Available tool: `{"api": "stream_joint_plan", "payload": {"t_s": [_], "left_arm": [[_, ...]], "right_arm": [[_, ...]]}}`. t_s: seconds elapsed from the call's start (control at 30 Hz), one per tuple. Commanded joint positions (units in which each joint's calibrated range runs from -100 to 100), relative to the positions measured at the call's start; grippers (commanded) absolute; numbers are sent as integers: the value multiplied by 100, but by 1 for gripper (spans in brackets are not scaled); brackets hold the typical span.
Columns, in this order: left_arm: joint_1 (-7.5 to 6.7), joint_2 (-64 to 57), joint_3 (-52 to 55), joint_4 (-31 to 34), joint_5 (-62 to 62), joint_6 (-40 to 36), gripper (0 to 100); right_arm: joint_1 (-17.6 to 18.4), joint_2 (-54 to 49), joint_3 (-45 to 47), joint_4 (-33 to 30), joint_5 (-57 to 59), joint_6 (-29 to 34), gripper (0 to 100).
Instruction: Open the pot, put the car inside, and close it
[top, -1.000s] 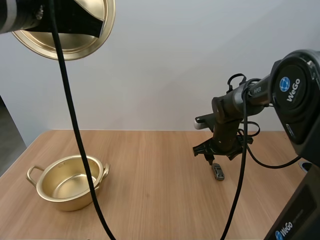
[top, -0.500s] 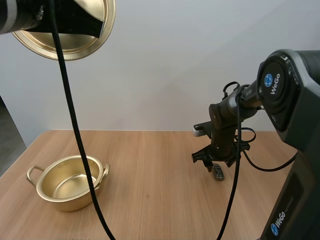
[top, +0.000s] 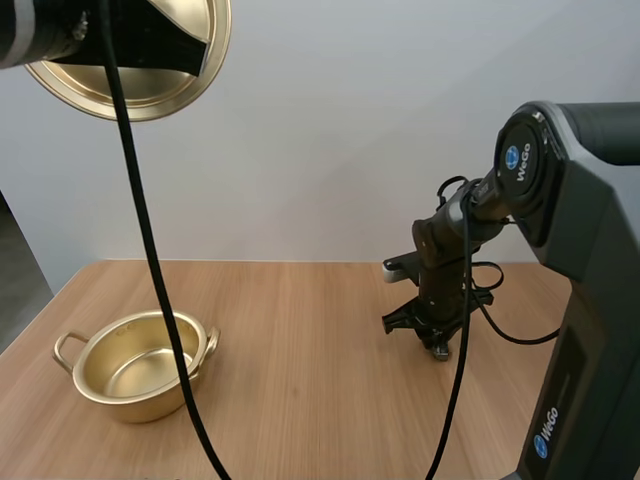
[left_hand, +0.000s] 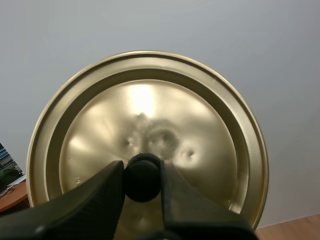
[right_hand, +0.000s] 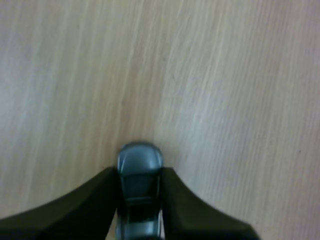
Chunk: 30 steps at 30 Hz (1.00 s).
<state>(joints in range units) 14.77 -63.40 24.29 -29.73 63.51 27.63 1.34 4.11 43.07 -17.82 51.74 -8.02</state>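
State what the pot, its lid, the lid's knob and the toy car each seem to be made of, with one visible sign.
The pot looks like gold-coloured metal, polished: soft reflections on its wall. The lid seems the same metal: bright glare, small dents. Its knob is black and matte, probably plastic. The car is grey-blue and glossy; painted metal or plastic, I cannot tell.

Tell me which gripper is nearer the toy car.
Right. The right gripper pinches the car on the table; the left gripper holds the lid up high, far from it.
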Motion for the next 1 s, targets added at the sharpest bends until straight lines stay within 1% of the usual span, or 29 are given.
{"api": "stream_joint_plan", "payload": {"t_s": [0.0,0.07,0.17,0.27,0.37,0.43,0.47,0.53,0.6,0.7,0.83,0.9,0.97], "left_arm": [[3,-4,0,-16,8,0,0],[3,-4,0,-16,8,0,0],[3,-4,0,-40,8,-17,0],[3,-4,0,-62,8,-32,0],[3,-4,0,-179,8,-32,0],[3,-4,0,-224,8,-103,0],[3,-13,0,-224,8,-176,0],[3,-30,0,-122,8,-617,0],[3,-30,0,-113,8,-865,0],[3,-44,0,-96,8,-1190,0],[3,-176,0,-87,-273,-1505,0],[3,-331,0,-87,-869,-1528,0],[3,-537,0,-87,-1461,-1528,0]], "right_arm": [[-3,14,12,3,28,0,0],[-3,14,12,3,28,0,0],[-3,-48,-30,-209,66,-15,0],[-3,-291,-262,-255,350,-15,0],[-3,-777,-617,60,318,-28,0],[29,-1131,-879,376,229,-227,0],[58,-1293,-999,628,166,-443,0],[206,-1749,-1377,1366,188,-1145,0],[385,-2077,-1662,1949,336,-1705,0],[689,-2481,-1985,3238,768,-2667,0],[1183,-2804,-2061,5048,1238,-3879,0],[1434,-2804,-2065,5585,1462,-4216,0],[1719,-2731,-2065,5812,1482,-4269,0]]}}
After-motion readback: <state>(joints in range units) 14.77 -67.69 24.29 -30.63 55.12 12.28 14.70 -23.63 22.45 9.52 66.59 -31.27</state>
